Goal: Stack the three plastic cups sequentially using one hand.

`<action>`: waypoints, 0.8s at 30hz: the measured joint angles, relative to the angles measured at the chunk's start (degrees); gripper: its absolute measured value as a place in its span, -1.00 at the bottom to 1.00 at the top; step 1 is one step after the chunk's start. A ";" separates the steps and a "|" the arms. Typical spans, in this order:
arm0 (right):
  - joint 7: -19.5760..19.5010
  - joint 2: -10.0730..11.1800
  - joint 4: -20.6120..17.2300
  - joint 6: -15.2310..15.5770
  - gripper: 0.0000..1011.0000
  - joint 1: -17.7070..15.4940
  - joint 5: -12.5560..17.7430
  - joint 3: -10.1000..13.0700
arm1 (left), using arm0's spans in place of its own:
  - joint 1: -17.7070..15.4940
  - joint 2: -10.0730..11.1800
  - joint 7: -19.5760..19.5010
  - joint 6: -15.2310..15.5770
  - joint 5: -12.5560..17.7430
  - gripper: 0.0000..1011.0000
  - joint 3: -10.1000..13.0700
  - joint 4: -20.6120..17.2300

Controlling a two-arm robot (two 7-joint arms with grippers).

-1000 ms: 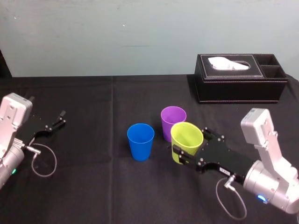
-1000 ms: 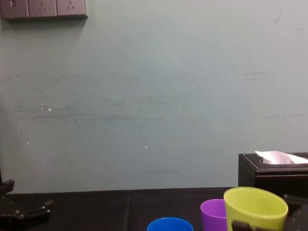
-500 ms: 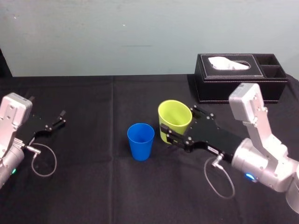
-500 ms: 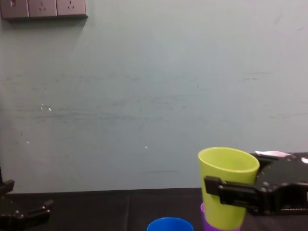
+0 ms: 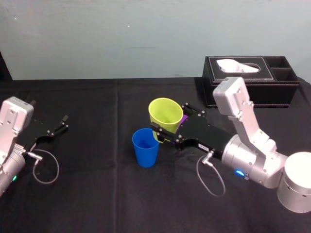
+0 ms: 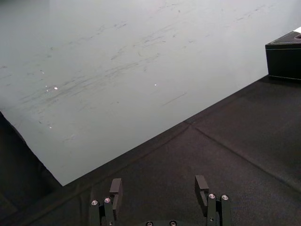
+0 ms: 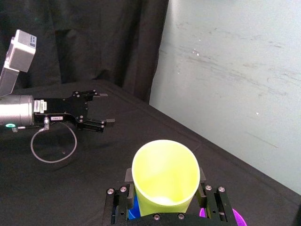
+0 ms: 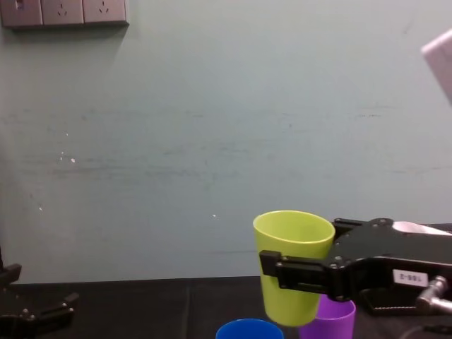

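Yellow-green tapered plastic cup (image 5: pixel 165 114) hung clamped in the right gripper's (image 5: pixel 172 124) fingers, above the black worktop (image 5: pixel 97 194) and just right of the blue plastic cup (image 5: pixel 146 147); the left gripper (image 6: pixel 158 186) sat parked far left, fingers apart. Lowered from there, its base would likely catch the blue rim and tip that cup. Chest view showed its height over that rim, head view the sideways offset.

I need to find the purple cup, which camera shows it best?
Chest view: the purple cup shows its side under the right pincer. Head and right wrist views catch just slivers past that pincer.
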 joint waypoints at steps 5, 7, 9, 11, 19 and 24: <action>-0.09 -0.88 0.89 0.59 0.46 0.98 -0.68 -0.91 | 0.00 0.00 0.00 0.00 0.00 1.00 0.00 0.00; -0.12 -1.25 1.28 0.82 0.46 1.38 -0.93 -1.25 | 0.00 0.00 0.00 0.00 0.00 1.00 0.00 0.00; -0.16 -1.51 1.58 0.95 0.46 1.65 -1.14 -1.46 | 0.00 0.00 0.00 0.00 0.00 1.00 0.00 0.00; -0.21 -1.91 2.08 1.13 0.46 2.03 -1.36 -1.75 | 0.00 0.00 0.00 0.00 0.00 1.00 0.00 0.00; -0.36 -3.26 4.05 1.55 0.46 3.30 -2.48 -2.80 | 0.00 0.00 0.00 0.00 0.00 1.00 0.00 0.00; -0.50 -3.95 5.38 1.64 0.46 3.82 -2.90 -3.00 | 0.00 0.00 0.00 0.00 0.00 1.00 0.00 0.00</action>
